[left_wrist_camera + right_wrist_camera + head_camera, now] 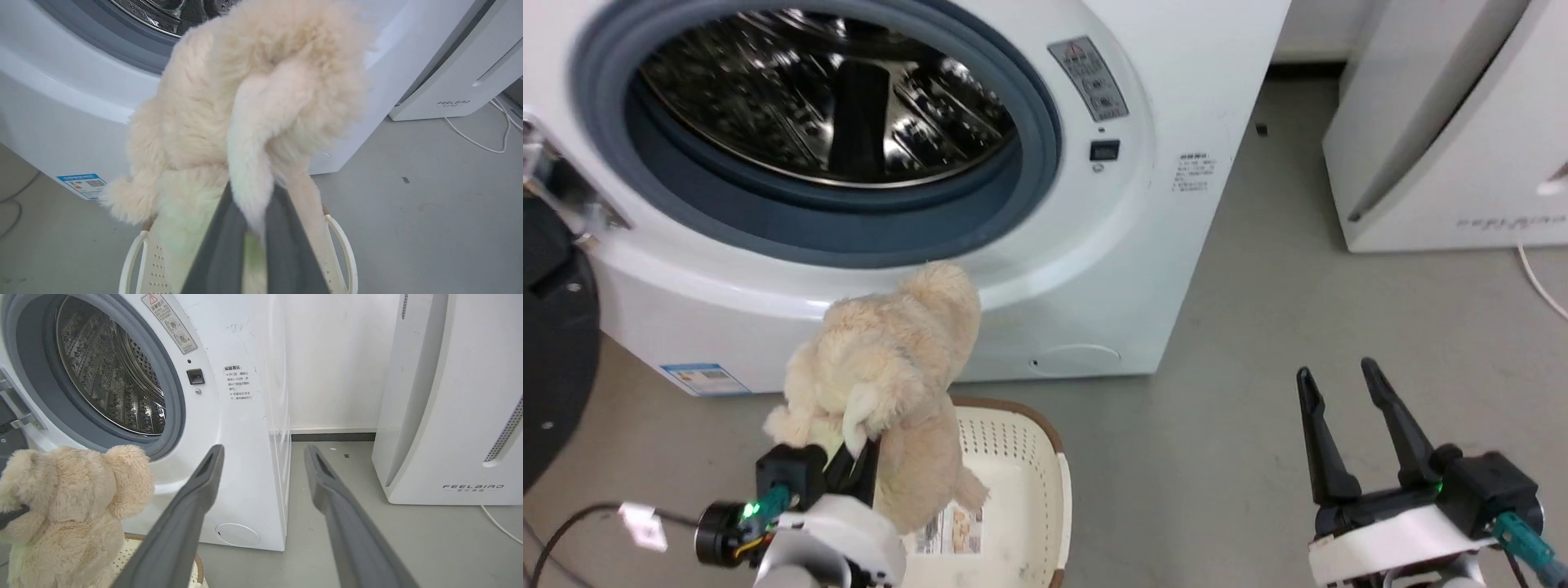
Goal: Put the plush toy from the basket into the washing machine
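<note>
— What's nearest, low on the left?
— The left gripper (856, 457), dark fingers clamped on a floppy bit of the plush toy (890, 359).
— And where's the toy?
— It hangs from that grip over the cream laundry basket (1013, 437). That puts it in front of the washing machine (1094, 269), just below the grey-gasketed porthole. The porthole stands open, but no part of the toy is inside the steel drum (825, 98).
— Further right?
— The right gripper (1337, 371) is over the grey floor (1217, 408), its fingers spread apart with only air between them. Beyond it stands the white FEELBIRD appliance (1437, 147)
</note>
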Robot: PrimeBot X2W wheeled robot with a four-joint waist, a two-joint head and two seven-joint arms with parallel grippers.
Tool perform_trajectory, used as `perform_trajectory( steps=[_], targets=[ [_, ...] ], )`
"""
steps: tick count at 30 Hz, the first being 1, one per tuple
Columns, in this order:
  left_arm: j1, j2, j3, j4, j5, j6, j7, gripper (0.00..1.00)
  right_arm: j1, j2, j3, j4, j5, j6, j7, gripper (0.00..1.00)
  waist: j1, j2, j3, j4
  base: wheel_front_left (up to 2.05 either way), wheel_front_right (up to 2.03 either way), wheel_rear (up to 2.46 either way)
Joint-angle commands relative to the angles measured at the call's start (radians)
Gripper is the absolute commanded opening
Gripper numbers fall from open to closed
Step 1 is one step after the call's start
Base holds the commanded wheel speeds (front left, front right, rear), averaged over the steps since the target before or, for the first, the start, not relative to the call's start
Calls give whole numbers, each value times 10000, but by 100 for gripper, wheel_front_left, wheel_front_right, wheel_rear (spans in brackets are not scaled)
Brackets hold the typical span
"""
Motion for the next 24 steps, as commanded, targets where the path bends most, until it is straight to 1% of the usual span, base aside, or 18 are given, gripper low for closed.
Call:
perform_trajectory(
  steps=[1, 8, 11, 13, 14, 18, 22, 23, 24],
  targets=[
    [269, -28, 151, -420, 92, 45, -58, 0, 161, 13, 2, 44, 100, -7, -45, 100, 1, 0, -340, 162, 0, 0, 0],
    [1509, -398, 989, -2731, 303, 89, -58, 0, 477, 13, 15, 71, 162, -7, -45, 100, 1, 0, -833, 197, 0, 0, 0],
    [1684, -552, 1333, -3618, 344, 51, -58, 0, 529, 13, -13, 66, 178, -7, -46, 100, 1, 0, -885, 162, 0, 0, 0],
    [1667, -568, 1488, -4266, 450, -73, -58, 0, 514, 13, 30, 35, 209, -7, -46, 100, 1, 0, -826, 53, 0, 0, 0],
    [1667, -568, 1488, -4266, 450, -73, -58, 0, 514, 13, 30, 35, 209, -7, -46, 100, 1, 0, -826, 53, 0, 0, 0],
    [1232, -356, 1662, -4821, 503, -233, -58, 0, 442, 13, 119, -51, 265, -7, -46, 100, 1, 0, -593, -165, 0, 0, 0],
    [389, -58, 1759, -4891, 330, -345, -13, 0, 305, 13, 54, -107, 294, -7, -46, 100, 1, 0, -143, -407, 0, 0, 0],
    [109, 66, 1757, -4856, 304, -370, 79, 0, 247, 13, 66, -130, 300, -7, -46, 100, 1, 0, 9, -473, 0, 0, 0],
    [-844, 475, 1757, -4714, 190, -434, 477, 0, 29, 13, 125, -211, 328, -7, -46, 100, 1, 0, 550, -681, 0, 0, 0]
  ],
)
